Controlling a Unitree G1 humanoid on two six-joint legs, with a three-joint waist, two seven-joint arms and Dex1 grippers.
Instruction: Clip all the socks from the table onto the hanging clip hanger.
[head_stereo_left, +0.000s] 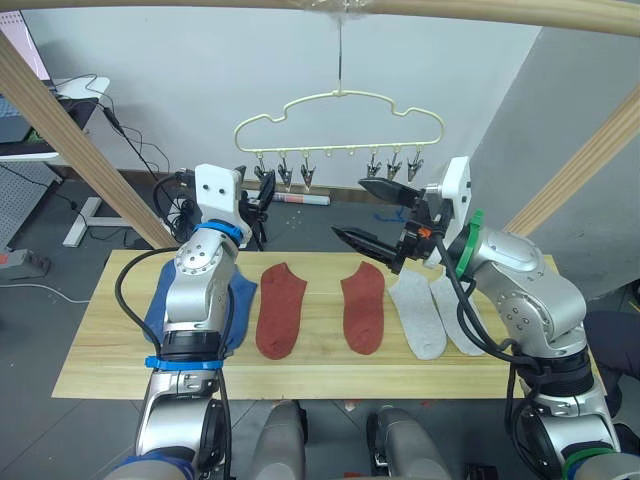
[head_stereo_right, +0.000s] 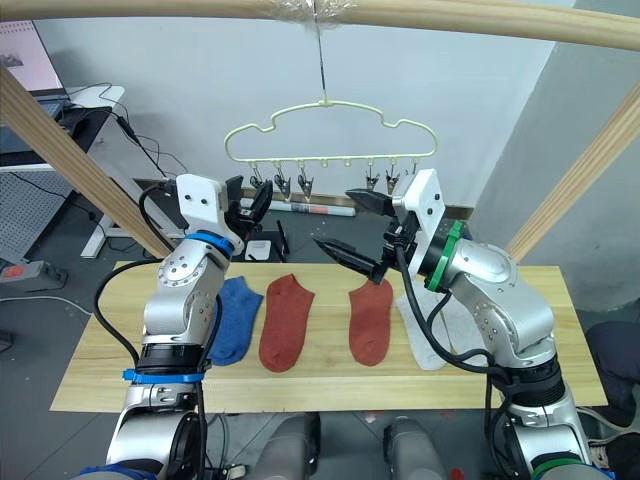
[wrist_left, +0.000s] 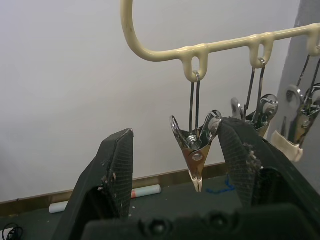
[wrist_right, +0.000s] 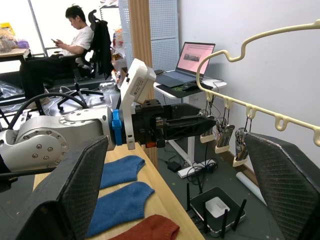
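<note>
Your left end effector (wrist_left: 177, 165) brackets an end clip (wrist_left: 196, 150) of the hanger (head_stereo_left: 340, 112), fingers apart; the right end effector (head_stereo_left: 378, 215) gapes empty. Six socks (head_stereo_left: 282, 308) lie across the table (head_stereo_left: 100, 365). Squeeze off-centre and the hanger may swing away.

Silver-grey metal arms, white wrist housings, black cables. Blue ring bands on left arm (head_stereo_left: 195, 300); green ring on right arm (head_stereo_left: 520, 290). Black textured fingers (wrist_left: 240, 160).
</note>
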